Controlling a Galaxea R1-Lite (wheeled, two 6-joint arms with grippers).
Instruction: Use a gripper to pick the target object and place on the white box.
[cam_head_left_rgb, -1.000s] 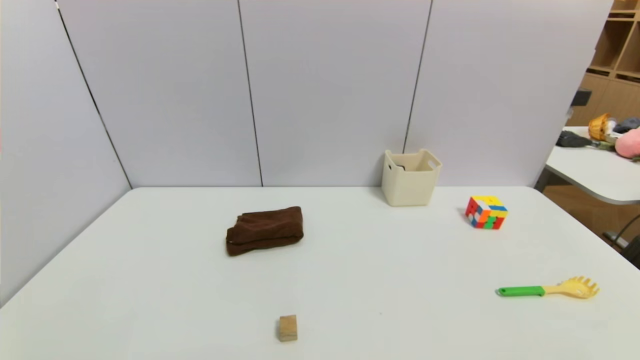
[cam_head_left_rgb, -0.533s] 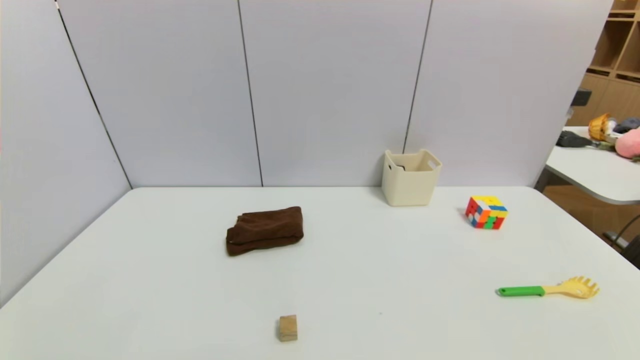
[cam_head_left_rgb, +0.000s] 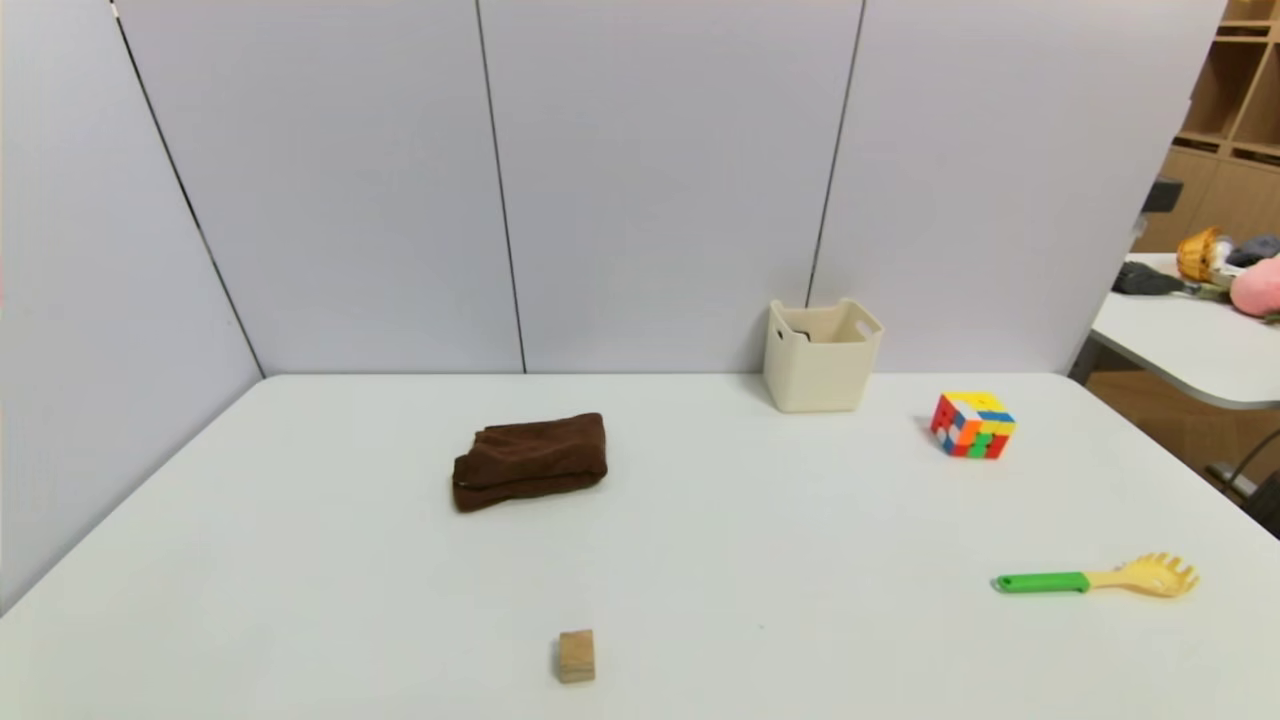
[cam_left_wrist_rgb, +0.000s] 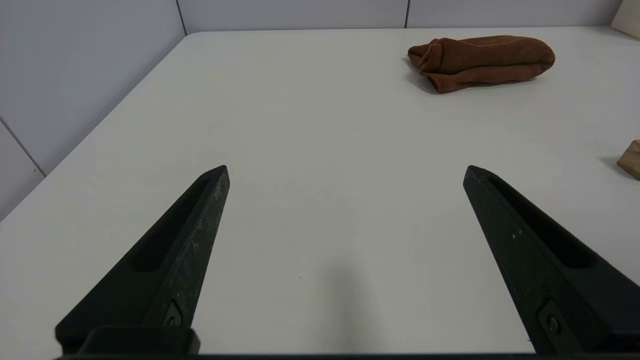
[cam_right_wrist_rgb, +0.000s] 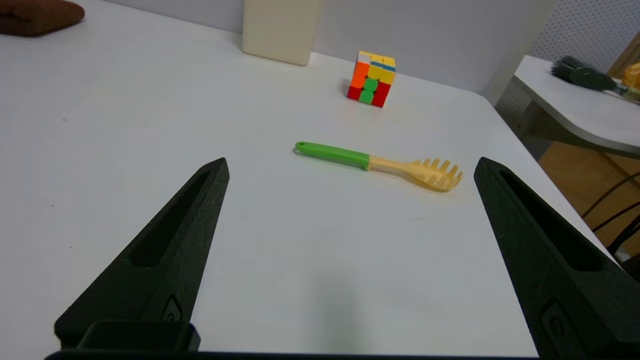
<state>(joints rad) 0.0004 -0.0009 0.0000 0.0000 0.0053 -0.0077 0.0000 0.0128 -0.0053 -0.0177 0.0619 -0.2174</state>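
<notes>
Status: the place step appears complete. A dark object (cam_head_left_rgb: 802, 335), which I judge to be the target, shows only as a small edge inside the white box (cam_head_left_rgb: 820, 378). The box stands upright at the far edge of the table (cam_head_left_rgb: 700, 560), right of its middle, between the cloth (cam_head_left_rgb: 530, 460) and the puzzle cube (cam_head_left_rgb: 972, 426).

Right gripper (cam_right_wrist_rgb: 353, 160): fingers spread wide, nothing between the tips, held above the table's near right part. Left gripper (cam_left_wrist_rgb: 347, 167): parked above the near left part.

Remaining work: probably none, apart from confirming that the object rests securely. If it is the target, no second pick is called for; I leave the wooden block (cam_head_left_rgb: 576, 656) and the pasta spoon (cam_head_left_rgb: 1045, 582) on the table.

Orientation: the box opening points upward. The dark object's long axis and heading are hidden by the box wall, so I cannot tell whether it stands, leans or lies flat
</notes>
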